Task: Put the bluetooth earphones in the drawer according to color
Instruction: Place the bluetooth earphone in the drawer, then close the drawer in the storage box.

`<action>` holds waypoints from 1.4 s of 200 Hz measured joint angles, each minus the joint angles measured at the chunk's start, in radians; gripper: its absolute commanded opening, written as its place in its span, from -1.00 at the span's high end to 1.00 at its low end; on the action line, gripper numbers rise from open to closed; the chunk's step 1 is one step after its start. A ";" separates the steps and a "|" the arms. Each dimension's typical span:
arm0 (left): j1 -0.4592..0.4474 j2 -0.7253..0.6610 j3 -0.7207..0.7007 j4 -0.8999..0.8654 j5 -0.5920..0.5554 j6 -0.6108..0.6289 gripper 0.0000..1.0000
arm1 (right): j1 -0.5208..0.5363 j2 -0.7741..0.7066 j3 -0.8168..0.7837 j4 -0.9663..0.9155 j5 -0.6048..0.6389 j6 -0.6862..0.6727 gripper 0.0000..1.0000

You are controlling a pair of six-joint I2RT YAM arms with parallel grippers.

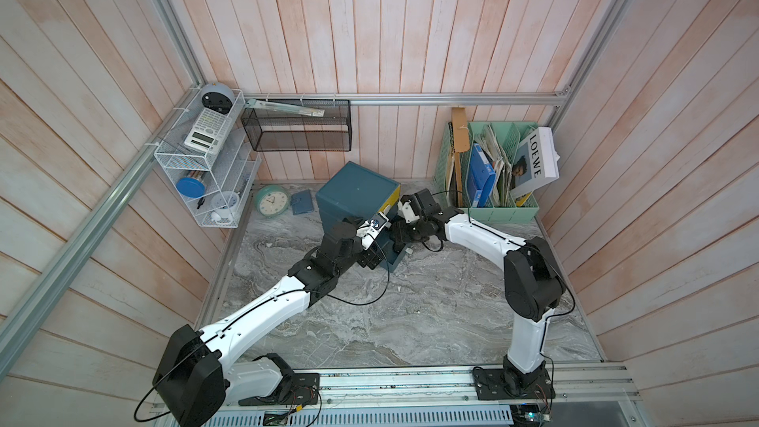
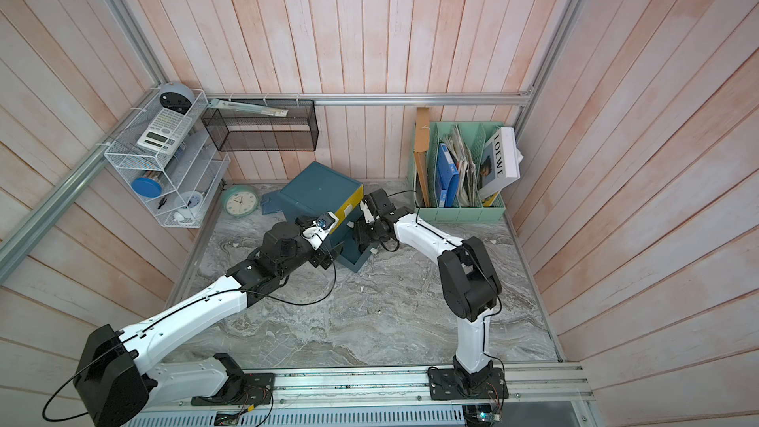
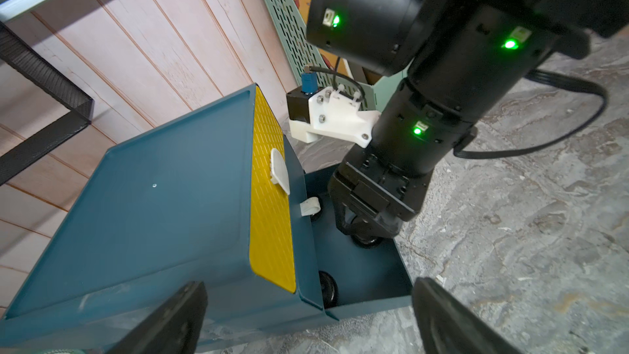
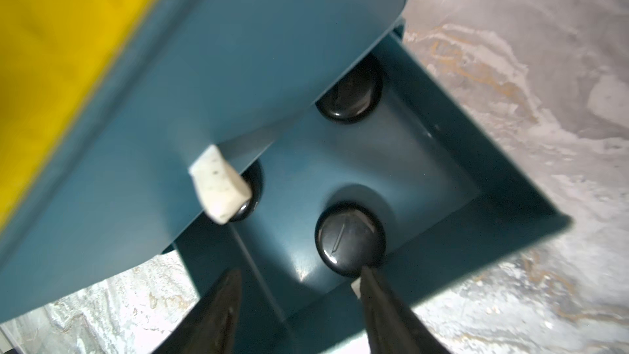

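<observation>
Black earphone case (image 4: pixel 350 238) in pulled-out bottom drawer (image 4: pixel 425 151), just beyond right claw (image 4: pixel 301 270) (spread apart)

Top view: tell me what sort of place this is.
Probably a staged home-office desk corner inside a robot test cell: a mint file rack of folders, a wire shelf holding a calculator, and an aluminium frame against plank walls.

Teal cabinet (image 3: pixel 153 199) w/ yel grid-pattern drawer (image 3: pixel 269 178), glossy blk earphone cases (image 4: pixel 350 238).
</observation>
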 measured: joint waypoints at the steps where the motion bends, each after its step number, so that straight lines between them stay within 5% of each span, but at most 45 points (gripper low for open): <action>1: 0.000 0.000 0.000 0.001 -0.001 -0.001 -1.00 | 0.000 -0.003 -0.001 0.000 0.000 0.000 -0.19; 62: 0.079 -0.016 -0.013 0.101 -0.013 -0.087 -0.89 | -0.005 -0.107 -0.060 0.016 0.026 -0.010 0.25; 132: 0.174 -0.016 -0.013 0.169 0.031 -0.208 -0.90 | -0.048 -0.194 -0.187 0.024 0.044 -0.011 1.00; 173: 0.180 0.001 0.011 0.166 0.056 -0.226 -0.87 | -0.060 -0.203 -0.234 0.039 0.044 -0.009 1.00; 192: 0.183 0.014 0.036 0.164 0.058 -0.242 -0.64 | -0.060 -0.203 -0.255 0.043 0.043 -0.008 1.00; 246: 0.186 0.056 0.072 0.161 0.064 -0.259 0.44 | -0.060 -0.203 -0.326 0.077 0.040 0.011 1.00; 280: 0.187 0.103 0.072 0.163 0.065 -0.265 0.52 | -0.060 -0.203 -0.348 0.095 0.039 0.025 1.00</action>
